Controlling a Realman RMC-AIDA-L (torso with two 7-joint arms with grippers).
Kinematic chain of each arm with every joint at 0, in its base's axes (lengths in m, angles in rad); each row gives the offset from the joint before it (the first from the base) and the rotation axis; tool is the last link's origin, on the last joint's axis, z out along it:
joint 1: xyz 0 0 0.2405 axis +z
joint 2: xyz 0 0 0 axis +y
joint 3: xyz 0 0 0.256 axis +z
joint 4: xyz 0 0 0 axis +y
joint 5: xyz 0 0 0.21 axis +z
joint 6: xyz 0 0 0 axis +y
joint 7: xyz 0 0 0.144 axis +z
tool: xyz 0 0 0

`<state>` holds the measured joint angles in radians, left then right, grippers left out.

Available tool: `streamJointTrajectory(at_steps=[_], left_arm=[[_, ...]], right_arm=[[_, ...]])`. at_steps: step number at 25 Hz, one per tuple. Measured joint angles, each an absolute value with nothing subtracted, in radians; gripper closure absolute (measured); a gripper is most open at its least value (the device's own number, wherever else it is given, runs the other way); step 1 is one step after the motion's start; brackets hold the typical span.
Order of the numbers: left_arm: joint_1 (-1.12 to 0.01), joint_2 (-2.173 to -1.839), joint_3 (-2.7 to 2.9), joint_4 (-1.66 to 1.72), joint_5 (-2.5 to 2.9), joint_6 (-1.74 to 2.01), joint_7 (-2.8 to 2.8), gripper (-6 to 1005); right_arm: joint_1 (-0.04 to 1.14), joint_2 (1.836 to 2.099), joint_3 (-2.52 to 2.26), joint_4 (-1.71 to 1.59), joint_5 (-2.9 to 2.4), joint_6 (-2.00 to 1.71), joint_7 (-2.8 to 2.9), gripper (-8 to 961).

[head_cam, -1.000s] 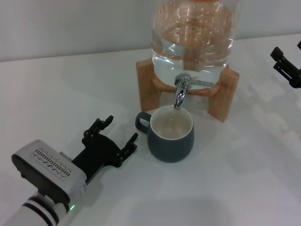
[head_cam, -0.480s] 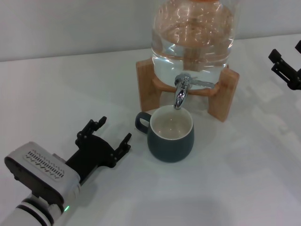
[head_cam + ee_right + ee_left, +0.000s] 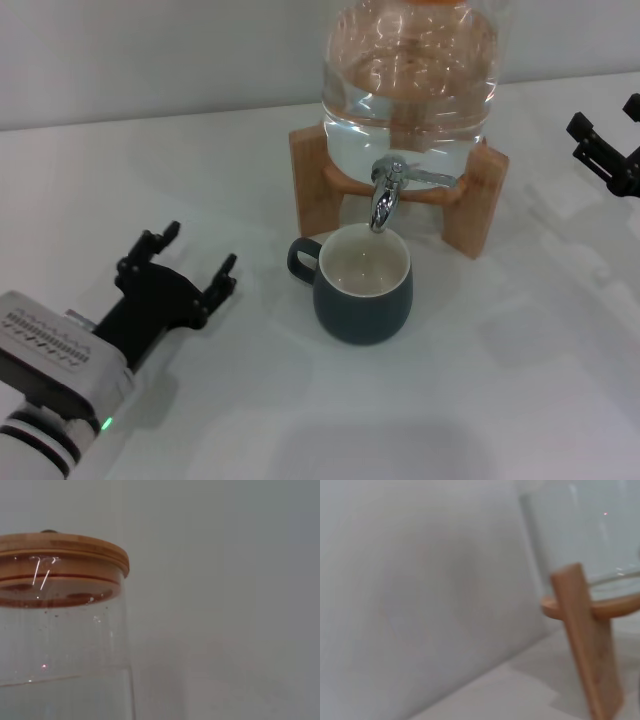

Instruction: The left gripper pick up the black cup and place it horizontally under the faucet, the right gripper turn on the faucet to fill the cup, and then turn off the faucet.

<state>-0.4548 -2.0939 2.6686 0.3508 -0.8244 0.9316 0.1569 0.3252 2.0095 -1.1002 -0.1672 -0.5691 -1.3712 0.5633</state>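
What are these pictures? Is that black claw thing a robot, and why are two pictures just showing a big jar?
Yes, it is a robot with two arms. The big picture comes from a camera on its head, looking down at a white table. The black claw on its left is the left hand, open and holding nothing. The right hand peeks in at the far edge, also holding nothing.

On the table a clear water jug sits on a wooden stand. Its shiny faucet points down into a black cup, which stands upright and looks empty.

The other two pictures come from small cameras on the wrists. They look at the jug up close, so you see its wooden lid.
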Motion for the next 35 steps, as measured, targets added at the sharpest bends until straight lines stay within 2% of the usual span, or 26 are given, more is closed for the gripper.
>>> streamJointTrajectory(at_steps=[21,35], left_arm=[[-0.349,-2.085,2.320,0.274,-0.836,1.398,0.052,226],[-0.341,-2.084,2.315,0.189,-0.953,1.349,0.040,226]], right_arm=[[0.317,2.005,-1.089,-0.183,-0.557,-1.409,0.598,91],[0.265,2.003,-1.140,-0.168,-0.603,-1.505,0.640,91]])
